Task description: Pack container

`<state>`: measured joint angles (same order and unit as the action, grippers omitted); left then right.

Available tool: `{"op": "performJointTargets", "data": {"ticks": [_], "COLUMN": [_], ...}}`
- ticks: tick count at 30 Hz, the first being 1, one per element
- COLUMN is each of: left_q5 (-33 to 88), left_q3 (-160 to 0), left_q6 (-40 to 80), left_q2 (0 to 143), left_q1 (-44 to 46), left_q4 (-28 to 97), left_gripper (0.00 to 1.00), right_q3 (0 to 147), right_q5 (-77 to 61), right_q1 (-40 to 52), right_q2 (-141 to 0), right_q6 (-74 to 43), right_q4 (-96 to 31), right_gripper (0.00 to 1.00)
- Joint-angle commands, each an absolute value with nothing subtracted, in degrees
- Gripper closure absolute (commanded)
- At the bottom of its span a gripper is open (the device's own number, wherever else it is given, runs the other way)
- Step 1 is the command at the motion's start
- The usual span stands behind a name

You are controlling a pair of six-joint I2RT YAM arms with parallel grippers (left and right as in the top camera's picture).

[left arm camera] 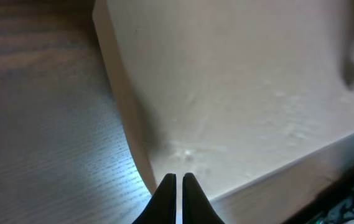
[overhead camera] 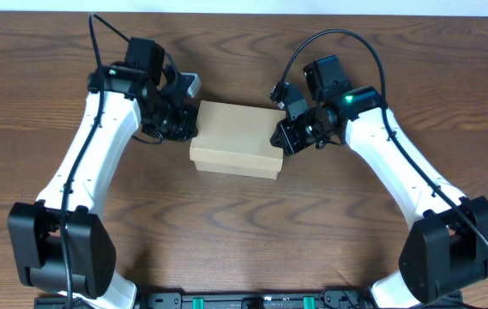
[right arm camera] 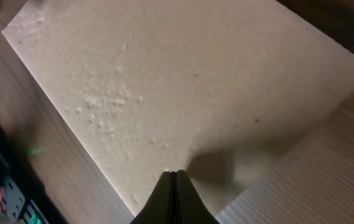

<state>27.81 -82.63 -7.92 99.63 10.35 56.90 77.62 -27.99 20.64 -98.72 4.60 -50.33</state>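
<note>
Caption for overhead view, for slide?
Left gripper and right gripper, both shut, at opposite ends of the closed container on the wooden table.

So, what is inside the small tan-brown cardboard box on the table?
The small tan-brown cardboard box is closed; only its plain outside shows. Whatever is inside is covered.

Container [overhead camera: 235,139]: tan cardboard, matt, unprinted; top finely pebbled w/ small raised bumps close up. Table [overhead camera: 252,240]: dark brown wood grain, smooth, slight sheen. Left arm [overhead camera: 98,159] & right arm [overhead camera: 402,172]: white plastic shells, semi-gloss; joints black, matt. Left gripper [left arm camera: 177,183], right gripper [right arm camera: 174,180] tips: black, matt.
</note>
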Motion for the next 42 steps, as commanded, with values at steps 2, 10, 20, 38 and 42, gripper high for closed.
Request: {"op": "performJointTargets", "data": {"ticks": [2,10,20,38,42], "left_q5": [26.8,27.0,27.1,17.0,19.0], "left_q3": [-76.7,-73.2,-73.2,-72.5,-68.4], "left_q6": [-8.7,-8.5,-5.5,1.9,3.3], "left_q2": [99.3,99.3,99.0,87.2,87.5], "left_q1": [10.5,10.5,10.5,8.9,7.2], "left_q4": [54.5,52.7,52.0,51.1,47.8], "left_gripper": [0.94,0.94,0.94,0.94,0.94], "right_q3": [75.9,72.9,73.1,73.3,73.1], "right_q5": [-26.8,-22.3,-19.7,8.5,6.2], "right_q1": [22.8,24.0,24.1,22.6,22.3], "right_q2": [-98.1,-98.2,-97.8,-94.1,-97.9], "right_q6": [4.3,4.3,4.3,-20.6,-21.0], "right_q4": [-50.5,-49.8,-49.6,-46.1,-44.9], "right_gripper": [0.99,0.99,0.99,0.99,0.99]}}
